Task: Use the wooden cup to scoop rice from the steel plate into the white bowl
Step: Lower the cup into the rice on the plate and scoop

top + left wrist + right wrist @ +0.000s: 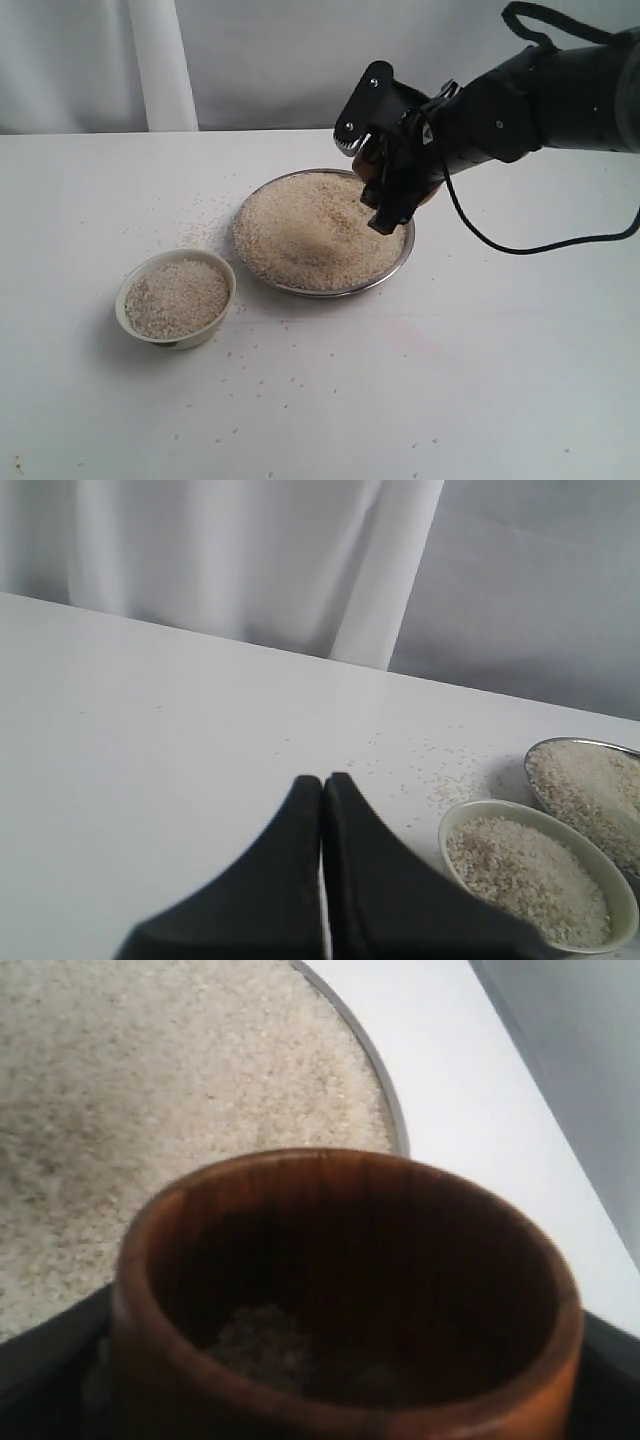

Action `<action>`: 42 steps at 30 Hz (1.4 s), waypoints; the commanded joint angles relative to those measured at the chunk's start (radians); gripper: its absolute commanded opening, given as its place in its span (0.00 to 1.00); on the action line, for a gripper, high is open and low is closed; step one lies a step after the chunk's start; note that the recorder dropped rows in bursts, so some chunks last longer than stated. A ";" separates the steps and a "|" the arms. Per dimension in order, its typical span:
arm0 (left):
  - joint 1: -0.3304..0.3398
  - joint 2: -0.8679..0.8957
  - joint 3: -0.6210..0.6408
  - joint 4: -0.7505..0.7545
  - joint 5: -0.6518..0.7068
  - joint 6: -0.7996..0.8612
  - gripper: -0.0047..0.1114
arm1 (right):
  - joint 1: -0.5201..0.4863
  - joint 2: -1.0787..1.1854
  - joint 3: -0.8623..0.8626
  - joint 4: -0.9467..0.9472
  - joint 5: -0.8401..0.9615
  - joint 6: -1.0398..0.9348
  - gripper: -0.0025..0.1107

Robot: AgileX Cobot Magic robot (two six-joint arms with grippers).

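The right hand grasps the wooden cup over the far right edge of the steel plate. The left hand is clenched on nothing, near the white bowl.

The counter is where a spill would land: the bowl sits right beside the plate, but any tilt of the cup on the way across would shed grains. The plate is heaped with rice close to its rim, and a deep dig could push some over. The bowl looks fairly full, so a hasty pour might overflow it. The cup shows only a little rice at its bottom, so the scoop may come up short. Loose grains already litter the counter.
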 commanded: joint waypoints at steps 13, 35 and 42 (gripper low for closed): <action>-0.004 0.000 0.002 -0.002 -0.003 -0.002 0.04 | 0.009 -0.003 0.002 0.230 0.111 -0.313 0.02; -0.004 0.000 0.002 -0.002 -0.003 -0.002 0.04 | 0.021 -0.003 0.094 -1.455 -0.463 1.318 0.02; -0.004 0.000 0.002 -0.002 -0.003 -0.002 0.04 | 0.023 0.100 0.076 -1.588 -0.232 1.160 0.02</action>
